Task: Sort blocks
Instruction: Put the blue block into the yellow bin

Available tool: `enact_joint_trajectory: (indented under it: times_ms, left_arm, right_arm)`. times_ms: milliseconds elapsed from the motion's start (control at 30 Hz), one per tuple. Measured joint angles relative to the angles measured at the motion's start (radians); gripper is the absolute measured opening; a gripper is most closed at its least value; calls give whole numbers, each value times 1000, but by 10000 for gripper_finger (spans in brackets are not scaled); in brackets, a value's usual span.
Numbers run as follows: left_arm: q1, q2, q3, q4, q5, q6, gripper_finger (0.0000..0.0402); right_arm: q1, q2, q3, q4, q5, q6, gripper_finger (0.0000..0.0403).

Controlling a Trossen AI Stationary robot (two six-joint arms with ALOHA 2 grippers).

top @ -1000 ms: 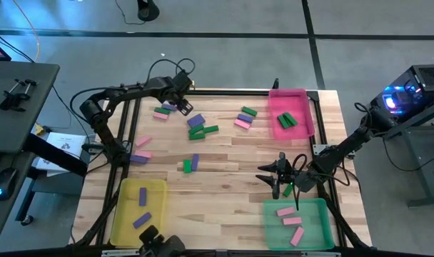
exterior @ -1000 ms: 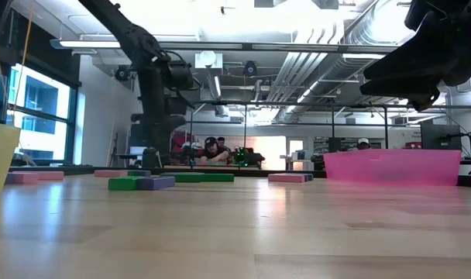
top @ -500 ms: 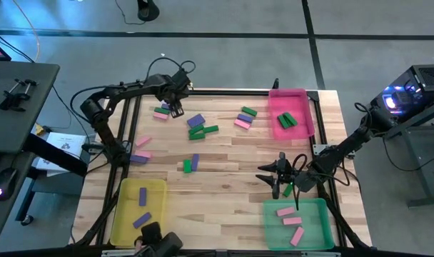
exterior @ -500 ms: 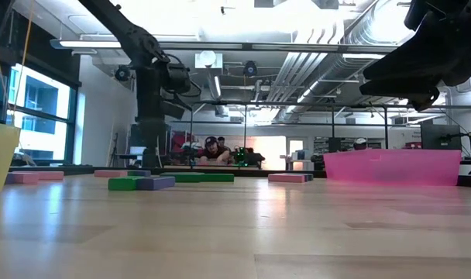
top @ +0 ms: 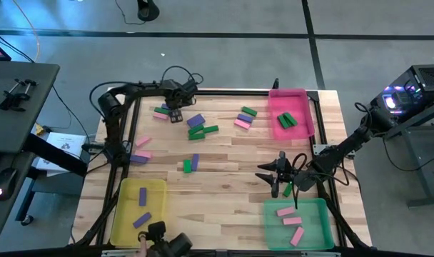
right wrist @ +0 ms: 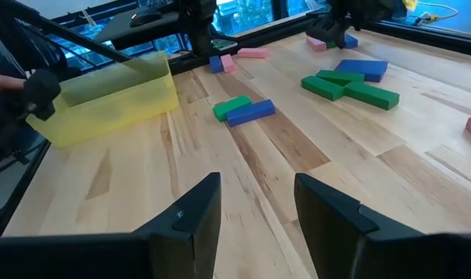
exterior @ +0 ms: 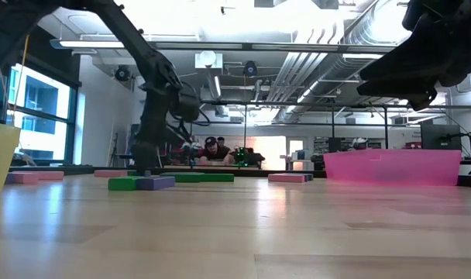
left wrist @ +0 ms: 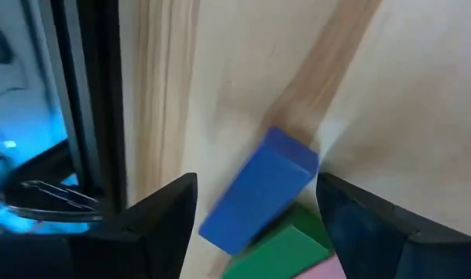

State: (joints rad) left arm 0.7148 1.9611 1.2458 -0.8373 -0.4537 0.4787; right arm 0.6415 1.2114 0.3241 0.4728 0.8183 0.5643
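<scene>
Left gripper sits over the table's far-left corner, directly above a small cluster of blocks. In the left wrist view its fingers stand spread, nothing pinched, with a purple block lying between them. That block's long axis runs on a slant from about 7 o'clock to 1 o'clock, so it is not square to the fingers — I judge some wrist turn is needed before closing. A green block, with a pink one beyond it, touches it on the near side and crowds the grip.

Seen from overhead, the gripper leaves most of this cluster in view; a pink block, a green one and part of the purple one show at its 9 o'clock. Loose blocks lie across mid-table, the nearest being a purple-and-green group at the gripper's 4 o'clock.

The yellow tray, near-left, holds two purple blocks and is the likely destination — a long carry toward 6 o'clock.

Right gripper waits near the green tray, well apart from this cluster; its fingers are spread and empty. The left arm is plainly nearer.

At table height the cluster merges with other blocks and cannot be separated.
</scene>
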Motion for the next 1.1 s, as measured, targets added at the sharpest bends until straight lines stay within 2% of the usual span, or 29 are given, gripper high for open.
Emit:
enact_joint_trajectory:
  times_ms: [133,300,567,700,933,1100]
  left_arm:
    - [-15,24,19,14,-50,38,254]
    - [-18,25,20,49,-36,83,248]
    - [3,22,25,96,-18,67,171]
    - [29,22,57,81,49,22,139]
    - [67,22,83,76,146,-36,110]
    - [72,22,88,65,145,-60,92]
  right_arm:
    - [0,0,0,0,-1,7,149]
    - [0,0,0,2,-6,13,149]
    - [1,0,0,3,-19,30,149]
    - [1,0,0,3,-44,41,149]
    - [1,0,0,3,-52,49,149]
    - [1,0,0,3,-52,49,149]
